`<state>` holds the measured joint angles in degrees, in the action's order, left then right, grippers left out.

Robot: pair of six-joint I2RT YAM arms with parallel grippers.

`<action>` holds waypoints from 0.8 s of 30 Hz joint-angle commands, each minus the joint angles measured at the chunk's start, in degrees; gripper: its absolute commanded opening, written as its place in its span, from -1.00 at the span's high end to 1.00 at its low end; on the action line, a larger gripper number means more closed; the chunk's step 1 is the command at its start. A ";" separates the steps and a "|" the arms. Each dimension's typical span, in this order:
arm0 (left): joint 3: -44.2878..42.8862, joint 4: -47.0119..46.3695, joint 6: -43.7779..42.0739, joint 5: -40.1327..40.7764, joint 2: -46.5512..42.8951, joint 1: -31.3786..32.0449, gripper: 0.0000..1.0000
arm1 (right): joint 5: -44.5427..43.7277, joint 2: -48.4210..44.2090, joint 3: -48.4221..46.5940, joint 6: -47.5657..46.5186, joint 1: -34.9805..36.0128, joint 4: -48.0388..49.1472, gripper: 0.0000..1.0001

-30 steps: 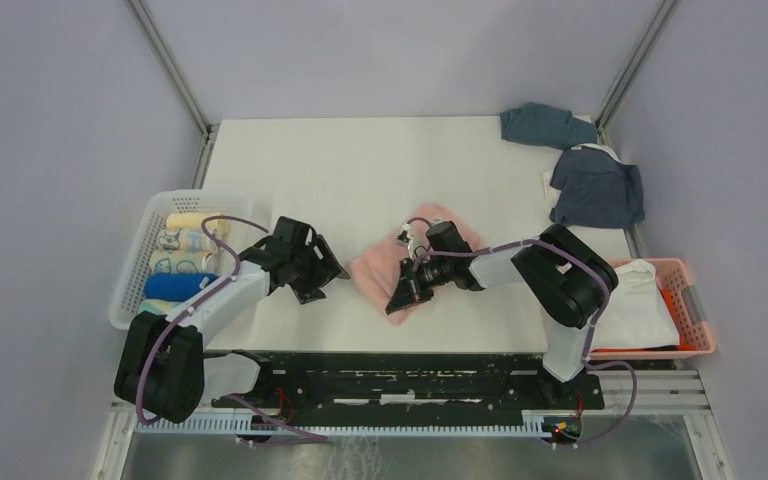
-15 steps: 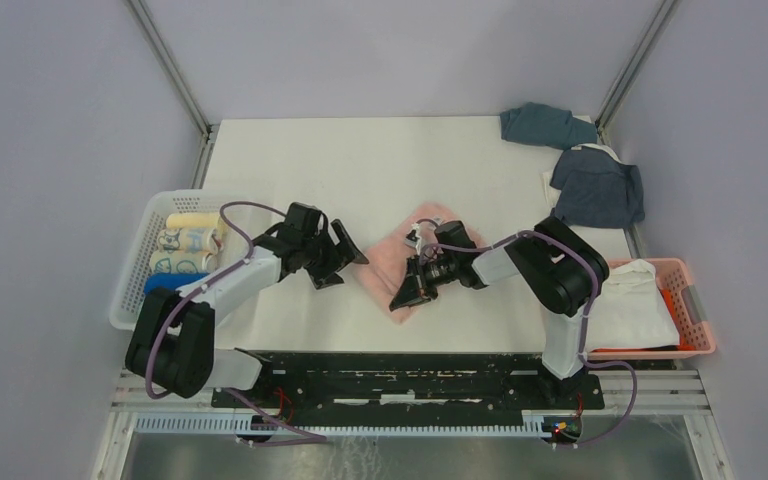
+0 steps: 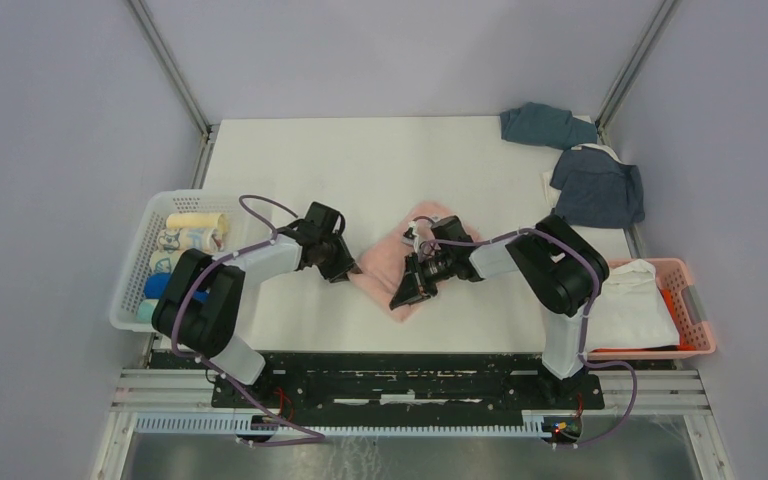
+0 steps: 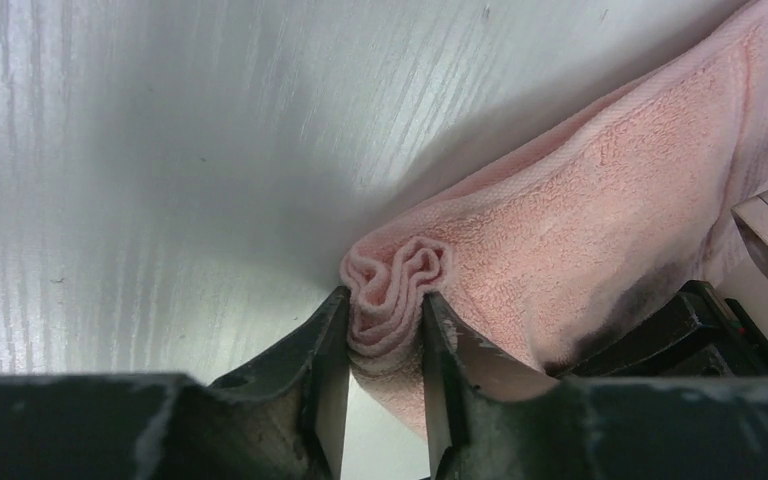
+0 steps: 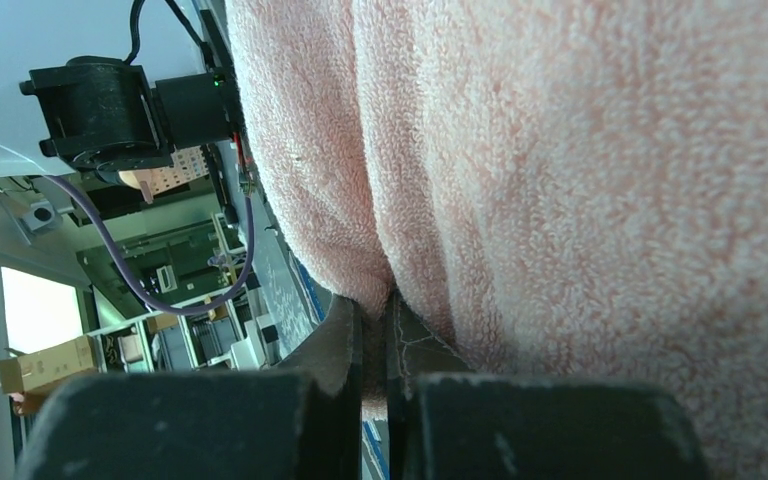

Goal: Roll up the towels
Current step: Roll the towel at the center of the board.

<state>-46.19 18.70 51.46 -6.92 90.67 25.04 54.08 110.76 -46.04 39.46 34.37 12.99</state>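
Note:
A pink towel [image 3: 388, 264] lies folded in the middle of the white table. My left gripper [image 3: 346, 266] is shut on its left corner; the left wrist view shows the bunched pink folds [image 4: 392, 290] pinched between my fingers [image 4: 332, 350]. My right gripper [image 3: 406, 292] is shut on the towel's near right edge; in the right wrist view the pink cloth [image 5: 520, 150] fills most of the frame and a fold is clamped between the jaws. Two slate-blue towels [image 3: 546, 125] [image 3: 597, 186] lie crumpled at the far right. A white towel [image 3: 636, 300] lies in the pink basket [image 3: 698, 306].
A white lattice basket [image 3: 136, 262] at the left holds several rolled towels, cream, patterned and bright blue [image 3: 158, 285]. The black arm-base rail [image 3: 400, 375] runs along the near edge. Grey walls and metal posts close the table sides.
My left arm has come down a little at the pink towel and shut on its left corner. My right gripper has stayed clamped on the towel.

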 commanded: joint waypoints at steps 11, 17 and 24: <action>2.41 -0.37 -0.76 3.15 -7.34 -3.53 -0.20 | -4.46 5.14 -4.52 -5.38 -5.12 -12.42 0.99; 8.56 -7.12 1.95 -4.47 -15.41 -4.82 -0.67 | -2.61 8.42 -5.42 -5.44 -6.64 -13.26 0.99; 16.17 -14.01 7.25 -10.54 -20.88 -4.63 -0.77 | -2.14 9.86 -7.75 -6.76 -7.38 -16.33 0.99</action>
<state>-32.88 11.51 53.76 -12.75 72.23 20.23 61.30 117.21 -53.45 35.99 28.05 2.31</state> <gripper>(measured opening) 0.879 0.069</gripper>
